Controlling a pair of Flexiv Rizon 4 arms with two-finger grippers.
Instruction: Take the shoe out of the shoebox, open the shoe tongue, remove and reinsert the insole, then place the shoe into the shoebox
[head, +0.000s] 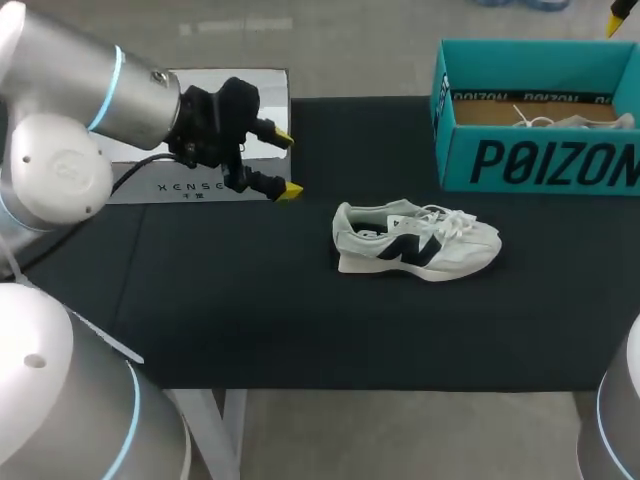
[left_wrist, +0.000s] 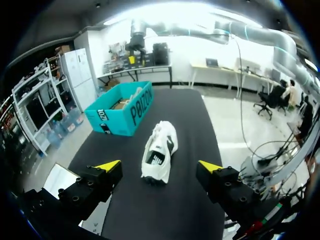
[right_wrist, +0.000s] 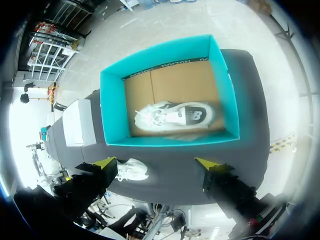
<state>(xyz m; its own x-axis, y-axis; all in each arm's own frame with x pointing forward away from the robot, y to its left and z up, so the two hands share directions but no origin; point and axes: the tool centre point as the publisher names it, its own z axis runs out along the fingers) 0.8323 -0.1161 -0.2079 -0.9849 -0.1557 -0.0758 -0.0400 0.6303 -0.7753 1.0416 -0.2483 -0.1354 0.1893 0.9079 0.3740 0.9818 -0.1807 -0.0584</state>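
On the black counter (head: 250, 300), outside its box, the shoe (head: 415, 243) stands on its sole with its long axis running across our front, heel toward our left and toe toward our right. Our left pincer (head: 286, 164) hangs near the heel end without touching it, wide open and empty, looking along the shoe; we judge it the nearer arm. Past the toe stands the teal shoebox (head: 540, 160), with a second shoe (right_wrist: 172, 116) lying inside. Our right pincer (right_wrist: 156, 164) hovers above that box, spread and holding nothing.
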